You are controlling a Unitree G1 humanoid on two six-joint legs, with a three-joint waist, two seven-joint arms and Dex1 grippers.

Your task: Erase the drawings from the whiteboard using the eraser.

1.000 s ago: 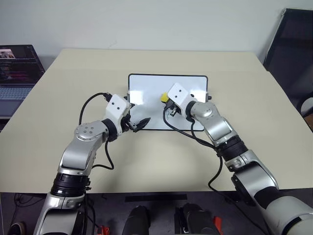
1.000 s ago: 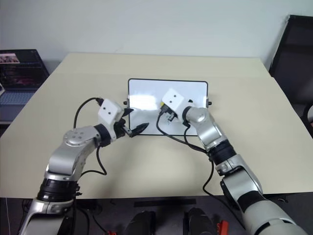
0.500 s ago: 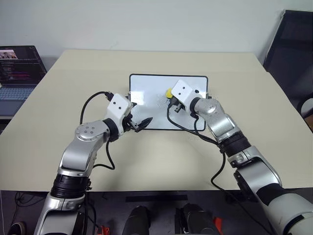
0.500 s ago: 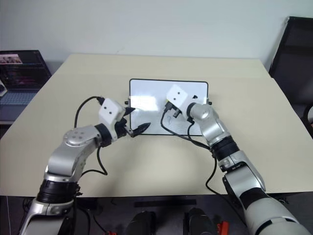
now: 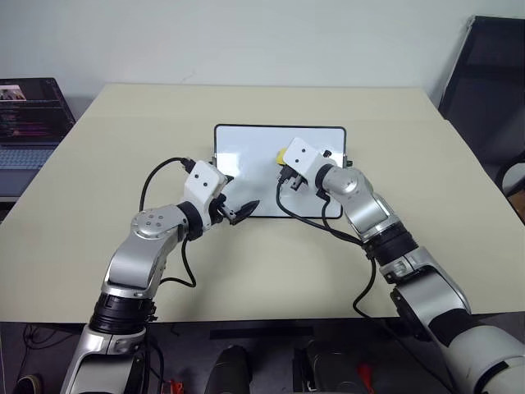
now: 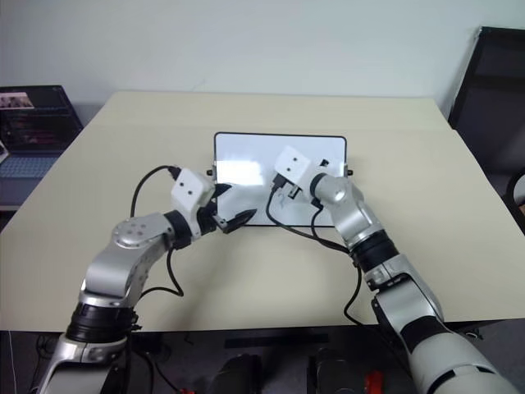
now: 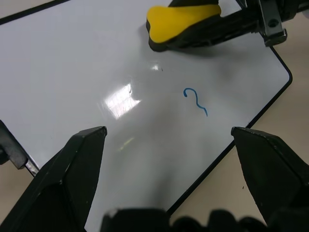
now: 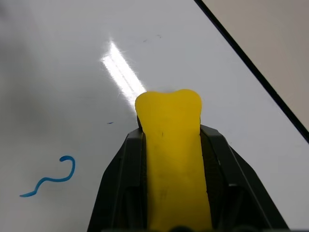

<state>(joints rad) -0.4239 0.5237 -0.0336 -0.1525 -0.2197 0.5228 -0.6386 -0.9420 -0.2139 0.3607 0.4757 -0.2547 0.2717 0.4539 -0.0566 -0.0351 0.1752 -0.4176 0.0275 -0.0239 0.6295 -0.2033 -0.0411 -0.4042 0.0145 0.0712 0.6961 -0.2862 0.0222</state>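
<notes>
My right fingers (image 5: 285, 168) stay clamped on the eraser (image 5: 281, 155) and have swept from the board's (image 5: 246, 139) middle up toward 1 o'clock — only the "?" squiggle (image 7: 195, 101) shows now. The eraser is a yellow block, pinched, dark underneath. Left fingers (image 7: 169, 159) hang open over the 6 o'clock edge on the counter (image 5: 426, 164).

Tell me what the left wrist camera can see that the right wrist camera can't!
The left wrist view alone shows the open left gripper, the whiteboard's rounded corner, and the right gripper seen from the side. The right wrist view alone looks straight along the right gripper, shut on the yellow eraser, and shows a long straight run of the board's black frame. Both show the glossy whiteboard, the eraser, the one blue squiggle left on the board, and some tan table.
</notes>
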